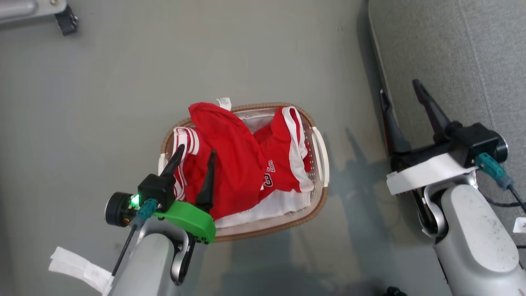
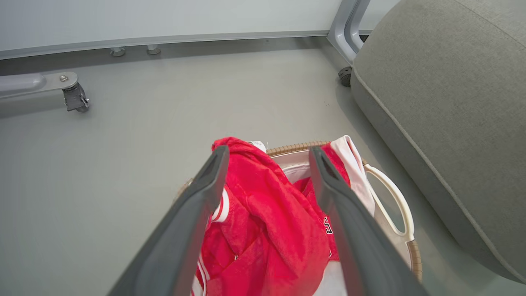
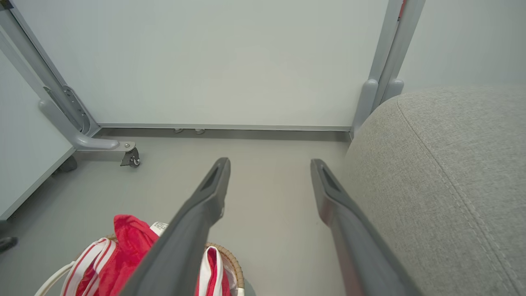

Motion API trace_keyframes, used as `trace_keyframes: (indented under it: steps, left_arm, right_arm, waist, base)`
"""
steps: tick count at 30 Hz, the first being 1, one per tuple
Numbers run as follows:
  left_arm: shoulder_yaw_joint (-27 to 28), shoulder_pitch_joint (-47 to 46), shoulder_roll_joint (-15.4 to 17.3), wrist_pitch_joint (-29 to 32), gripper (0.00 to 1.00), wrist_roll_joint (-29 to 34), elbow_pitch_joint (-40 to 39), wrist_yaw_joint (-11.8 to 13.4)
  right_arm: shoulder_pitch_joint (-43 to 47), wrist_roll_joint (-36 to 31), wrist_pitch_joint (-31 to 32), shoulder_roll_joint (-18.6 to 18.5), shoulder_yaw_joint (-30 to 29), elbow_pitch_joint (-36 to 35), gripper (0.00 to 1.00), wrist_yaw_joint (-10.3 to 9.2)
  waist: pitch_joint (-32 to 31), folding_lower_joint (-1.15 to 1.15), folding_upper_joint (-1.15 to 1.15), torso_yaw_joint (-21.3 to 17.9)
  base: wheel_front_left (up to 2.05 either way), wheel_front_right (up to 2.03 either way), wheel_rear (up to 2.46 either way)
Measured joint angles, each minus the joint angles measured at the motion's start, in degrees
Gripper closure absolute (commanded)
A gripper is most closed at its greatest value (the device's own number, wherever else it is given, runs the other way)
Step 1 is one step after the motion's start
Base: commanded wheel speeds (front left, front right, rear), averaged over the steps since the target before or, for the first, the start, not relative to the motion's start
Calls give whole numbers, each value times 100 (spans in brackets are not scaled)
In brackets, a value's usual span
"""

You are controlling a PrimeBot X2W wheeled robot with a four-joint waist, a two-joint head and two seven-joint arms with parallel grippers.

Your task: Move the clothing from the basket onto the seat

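Observation:
The red clothing (image 1: 234,160) lies heaped in the white basket (image 1: 318,152) with its brown rim, on the grey floor. A plain red top lies over red sportswear with white stripes. My left gripper (image 1: 196,151) hangs open just above the left side of the pile; in the left wrist view its fingers (image 2: 205,185) frame the clothing (image 2: 267,222) with nothing between them. My right gripper (image 1: 400,92) stands open at the edge of the grey seat (image 1: 452,49), holding nothing. The right wrist view shows the seat (image 3: 444,172) on the right and the basket (image 3: 230,257) at lower left.
A white partition on grey metal feet with castors (image 2: 76,98) stands beyond the basket. One castor (image 1: 65,20) shows at the top left of the head view. Open floor (image 1: 205,57) stretches between the basket and the partition. The seat lies close to the basket's right.

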Motion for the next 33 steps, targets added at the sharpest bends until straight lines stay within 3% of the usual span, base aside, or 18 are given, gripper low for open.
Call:
trace_keyframes:
  steps: [14, 33]
  left_arm:
    - [-594, -836, -7, -1, 0, -163, 1160, 11]
    - [-1357, -2223, -2, -1, 0, -1268, 3646, 439]
  right_arm:
    - [-447, 15, 0, 76, 160, -176, 0, 0]
    - [-579, 66, 0, 321, 350, -213, 0, 0]
  waist:
    - [828, 0, 0, -255]
    - [1516, 1, 0, -719]
  base:
    - [0, 0, 0]
    - [0, 0, 0]
